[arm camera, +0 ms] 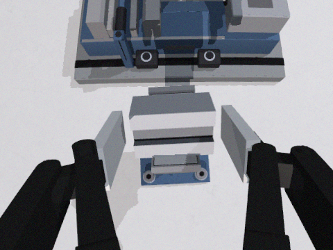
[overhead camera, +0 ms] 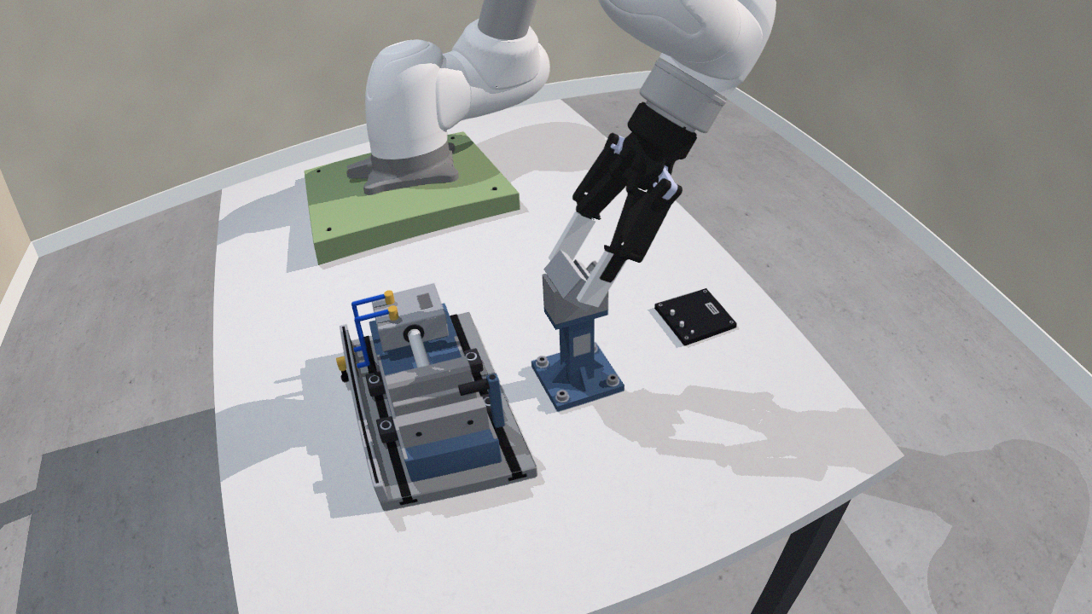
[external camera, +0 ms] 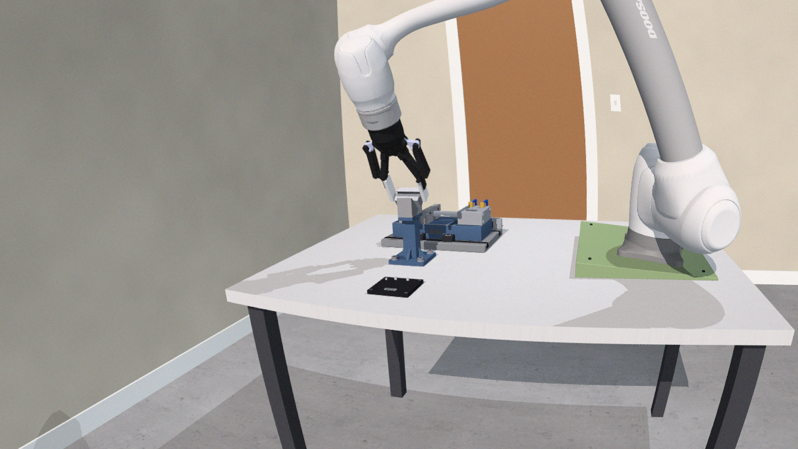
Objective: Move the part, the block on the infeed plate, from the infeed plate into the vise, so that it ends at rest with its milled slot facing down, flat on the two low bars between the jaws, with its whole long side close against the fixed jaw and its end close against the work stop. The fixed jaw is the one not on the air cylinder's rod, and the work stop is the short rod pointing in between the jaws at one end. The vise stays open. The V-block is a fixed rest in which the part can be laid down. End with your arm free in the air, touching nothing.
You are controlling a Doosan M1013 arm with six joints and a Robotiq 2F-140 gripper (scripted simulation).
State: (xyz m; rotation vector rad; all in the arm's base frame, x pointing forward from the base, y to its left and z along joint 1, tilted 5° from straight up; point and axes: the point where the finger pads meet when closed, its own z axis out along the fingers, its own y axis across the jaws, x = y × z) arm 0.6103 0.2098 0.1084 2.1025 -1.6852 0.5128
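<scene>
The part [overhead camera: 574,272], a grey block, lies in the V-block [overhead camera: 572,309] on its blue post, to the right of the vise [overhead camera: 427,396]. In the wrist view the part [arm camera: 172,122] shows a dark groove along its near face. My gripper [overhead camera: 576,278] is open and straddles the part's two ends. In the wrist view each finger pad of the gripper [arm camera: 173,141] stands a small gap away from the part. The black infeed plate [overhead camera: 694,315] is bare. The vise stands open, with nothing between the jaws; the black work stop [overhead camera: 473,389] points in from its right side.
The air cylinder [overhead camera: 408,324] with blue tubing sits at the vise's far end, the fixed jaw [overhead camera: 443,435] at the near end. My arm's green base plate [overhead camera: 408,194] is at the back of the table. From the side view the V-block [external camera: 411,234] stands in front of the vise [external camera: 454,226].
</scene>
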